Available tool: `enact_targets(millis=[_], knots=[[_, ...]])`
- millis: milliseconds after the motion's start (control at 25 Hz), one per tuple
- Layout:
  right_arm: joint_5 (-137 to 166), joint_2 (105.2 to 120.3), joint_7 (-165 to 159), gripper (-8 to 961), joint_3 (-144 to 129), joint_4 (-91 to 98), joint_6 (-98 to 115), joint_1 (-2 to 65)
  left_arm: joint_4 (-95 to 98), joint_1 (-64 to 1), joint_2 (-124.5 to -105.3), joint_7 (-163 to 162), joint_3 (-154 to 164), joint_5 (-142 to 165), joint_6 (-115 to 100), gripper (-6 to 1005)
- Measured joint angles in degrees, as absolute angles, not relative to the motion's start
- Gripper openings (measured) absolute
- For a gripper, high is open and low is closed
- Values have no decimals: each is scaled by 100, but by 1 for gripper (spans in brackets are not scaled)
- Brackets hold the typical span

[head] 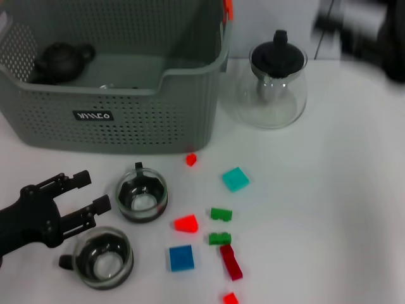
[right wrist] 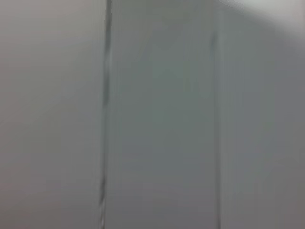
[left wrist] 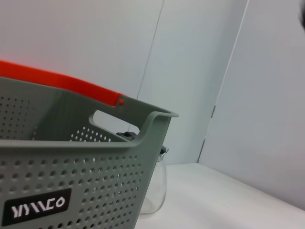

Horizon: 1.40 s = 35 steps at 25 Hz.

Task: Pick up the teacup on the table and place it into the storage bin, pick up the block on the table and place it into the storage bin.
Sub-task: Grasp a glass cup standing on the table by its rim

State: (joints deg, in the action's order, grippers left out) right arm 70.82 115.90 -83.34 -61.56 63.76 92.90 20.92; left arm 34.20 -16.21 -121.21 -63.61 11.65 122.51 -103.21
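Note:
Two glass teacups stand on the white table: one [head: 142,193] just in front of the storage bin [head: 126,120], the other [head: 101,256] nearer the front edge. My left gripper [head: 92,192] is open, low at the left. Its fingertips point at the cup in front of the bin and hold nothing. Several blocks lie to the right of the cups, among them a red wedge [head: 186,223], a blue square [head: 181,258] and a cyan one [head: 235,179]. The left wrist view shows the bin's perforated wall [left wrist: 71,181] and orange handle [left wrist: 62,83] close up. My right arm [head: 361,31] is a dark blur at the far right.
A black teapot [head: 60,60] sits inside the bin. A clear glass teapot [head: 275,82] with a black lid stands right of the bin, and its side [left wrist: 155,186] shows in the left wrist view. Green blocks [head: 221,214] and a dark red one [head: 231,261] lie nearby. The right wrist view shows only wall.

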Motion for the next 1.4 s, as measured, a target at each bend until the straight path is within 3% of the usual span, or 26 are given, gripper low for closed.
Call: enact_targets(millis=[360,760,1040,1400], knots=[[10916,11930,-8947,519,-5153,6397,9672,2045,4576,-1710,-12026,-7983,1539,12613,-11095,719],[11390,11907,-9094,519,-5116,5947,9671,2429,7644,-2327,-12228,-11929,3620,14560,-11125,718],[11599,11863,-9069,519,-5115,5604,9555,2565,7773,-2852,-12368,-12977,4362,15692,-10816,702],[11691,11855,-9076,520,-5115,5581,9499,2545,7527,-2829,-12409,-14073,5613,16066,-10153,679]])
